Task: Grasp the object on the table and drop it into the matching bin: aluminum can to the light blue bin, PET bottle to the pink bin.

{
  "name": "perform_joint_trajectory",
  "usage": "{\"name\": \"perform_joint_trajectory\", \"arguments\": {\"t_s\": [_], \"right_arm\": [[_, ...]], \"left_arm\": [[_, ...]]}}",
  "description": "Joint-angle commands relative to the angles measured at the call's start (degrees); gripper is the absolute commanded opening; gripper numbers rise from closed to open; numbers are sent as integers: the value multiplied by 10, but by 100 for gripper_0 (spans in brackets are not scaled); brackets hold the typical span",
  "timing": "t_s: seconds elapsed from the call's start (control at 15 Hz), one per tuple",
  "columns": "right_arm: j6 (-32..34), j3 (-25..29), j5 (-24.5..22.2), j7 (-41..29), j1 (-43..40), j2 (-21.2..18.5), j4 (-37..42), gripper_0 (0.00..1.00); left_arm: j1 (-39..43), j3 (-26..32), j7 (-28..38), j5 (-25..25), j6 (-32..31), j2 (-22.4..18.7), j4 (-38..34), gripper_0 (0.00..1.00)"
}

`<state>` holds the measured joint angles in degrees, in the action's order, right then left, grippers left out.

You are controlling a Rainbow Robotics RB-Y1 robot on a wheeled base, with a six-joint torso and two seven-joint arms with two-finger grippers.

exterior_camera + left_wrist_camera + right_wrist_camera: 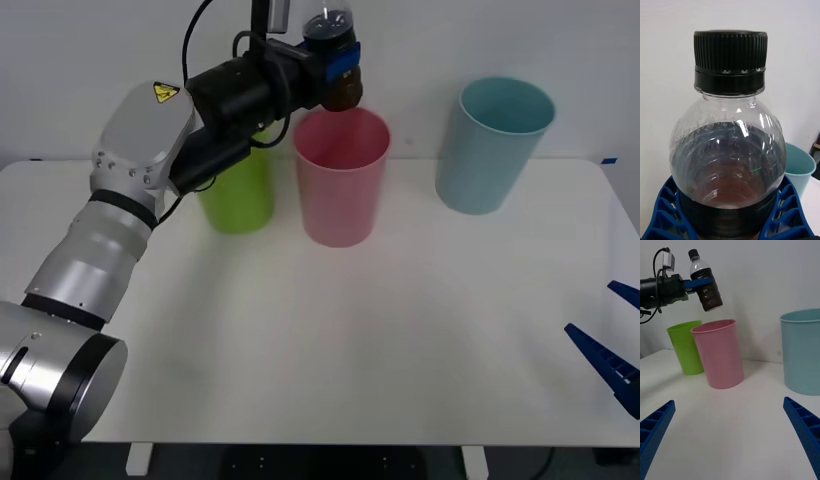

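L gripper clamps small clear black-capped PET bottle above tall pink plastic bin; R wrist cam shows slight tilt. R gripper spread, low over white table.

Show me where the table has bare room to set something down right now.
The table is bare in front of the three bins, out to the right gripper parked open at its near right corner. A gap separates the pink bin from the light blue bin. Crowded: lime green bin against pink, beneath the left gripper holding the PET bottle.
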<state>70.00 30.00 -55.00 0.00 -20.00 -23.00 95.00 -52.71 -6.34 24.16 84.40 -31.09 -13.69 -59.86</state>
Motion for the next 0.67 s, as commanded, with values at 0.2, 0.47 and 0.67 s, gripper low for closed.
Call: {"name": "perform_joint_trajectory", "arguments": {"t_s": [0.2, 0.47, 0.67], "right_arm": [[0, 0, 0, 0, 0, 0, 0, 100], [0, 0, 0, 0, 0, 0, 0, 100], [0, 0, 0, 0, 0, 0, 0, 100]], "left_arm": [[1, 0, 1, 9, 8, 10, 0, 5], [1, 0, -4, 7, 7, 10, 0, 100], [2, 1, -7, 0, 4, 9, 0, 100]]}}
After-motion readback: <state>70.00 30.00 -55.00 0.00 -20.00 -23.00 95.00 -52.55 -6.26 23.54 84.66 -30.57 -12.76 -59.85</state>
